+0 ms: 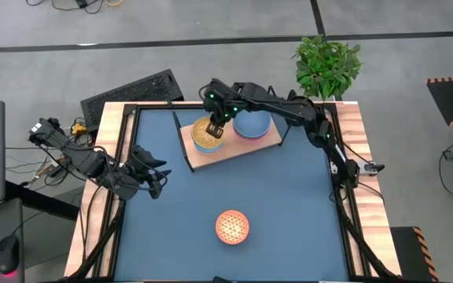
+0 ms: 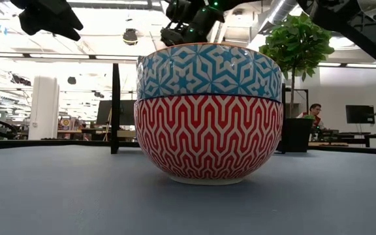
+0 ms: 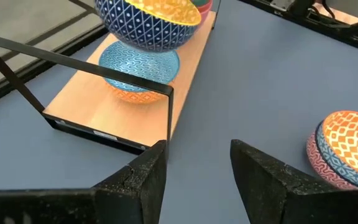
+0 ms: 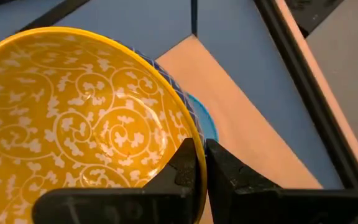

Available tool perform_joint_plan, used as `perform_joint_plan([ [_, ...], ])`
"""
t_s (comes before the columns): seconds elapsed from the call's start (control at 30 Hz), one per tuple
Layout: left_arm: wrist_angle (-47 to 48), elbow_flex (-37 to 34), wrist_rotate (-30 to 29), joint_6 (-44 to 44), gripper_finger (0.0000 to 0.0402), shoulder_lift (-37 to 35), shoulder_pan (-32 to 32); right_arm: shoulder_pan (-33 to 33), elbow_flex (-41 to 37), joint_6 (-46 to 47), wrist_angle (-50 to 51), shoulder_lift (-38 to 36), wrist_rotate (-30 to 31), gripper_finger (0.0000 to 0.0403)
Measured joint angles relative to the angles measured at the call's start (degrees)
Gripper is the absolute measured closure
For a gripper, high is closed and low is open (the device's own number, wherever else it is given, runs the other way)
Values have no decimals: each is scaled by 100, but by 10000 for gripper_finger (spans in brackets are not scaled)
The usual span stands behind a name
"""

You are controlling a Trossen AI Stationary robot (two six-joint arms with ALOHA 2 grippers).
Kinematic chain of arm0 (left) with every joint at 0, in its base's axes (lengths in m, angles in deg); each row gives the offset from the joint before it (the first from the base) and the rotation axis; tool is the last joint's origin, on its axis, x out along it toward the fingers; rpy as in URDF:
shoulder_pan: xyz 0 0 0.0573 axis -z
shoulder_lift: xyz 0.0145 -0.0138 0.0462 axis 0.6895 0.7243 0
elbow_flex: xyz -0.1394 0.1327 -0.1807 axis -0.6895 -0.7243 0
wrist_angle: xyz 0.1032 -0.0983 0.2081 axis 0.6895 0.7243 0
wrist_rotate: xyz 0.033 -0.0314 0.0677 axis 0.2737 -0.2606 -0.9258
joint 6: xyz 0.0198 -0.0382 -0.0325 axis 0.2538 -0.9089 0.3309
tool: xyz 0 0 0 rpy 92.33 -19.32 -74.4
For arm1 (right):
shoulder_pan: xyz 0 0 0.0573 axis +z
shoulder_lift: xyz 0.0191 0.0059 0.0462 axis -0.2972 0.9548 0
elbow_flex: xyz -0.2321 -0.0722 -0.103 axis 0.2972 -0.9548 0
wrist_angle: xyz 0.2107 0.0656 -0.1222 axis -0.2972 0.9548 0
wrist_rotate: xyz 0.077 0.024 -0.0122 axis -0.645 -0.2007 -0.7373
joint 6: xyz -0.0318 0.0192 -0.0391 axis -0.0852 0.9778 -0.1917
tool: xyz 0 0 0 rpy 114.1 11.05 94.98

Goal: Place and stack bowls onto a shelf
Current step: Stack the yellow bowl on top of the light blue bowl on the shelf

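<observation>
No readable text, label, brand, number or sign shows in any view.

The bowls carry only patterns, not writing: white scrolls inside the yellow bowl (image 4: pixel 73 124) pinched at its rim by the right gripper (image 4: pixel 202 163), and zigzag and star motifs on the stacked red and blue bowls (image 2: pixel 209 111) in the low view. A pale strip on the shelf frame (image 3: pixel 98 135), just ahead of the left gripper (image 3: pixel 197 165), may be a label, but nothing on it can be made out. Screens in the room behind are too small to read.

Shelf (image 1: pixel 234 149) and bowl (image 1: pixel 232 226) on table (image 1: pixel 289 204)
</observation>
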Motion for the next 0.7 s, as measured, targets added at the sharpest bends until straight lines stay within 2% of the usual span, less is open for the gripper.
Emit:
perform_joint_plan([
  [0.4,-3,0,-95,-66,239,-2,0,-124,-22,-59,-312,11,-82,366],
  [0.6,-3,0,-96,-136,239,-2,-1,-157,-35,-130,4,383,-98,366],
  [0.7,-1,0,-95,-132,239,0,-1,-119,-33,-109,-175,529,-87,366],
])
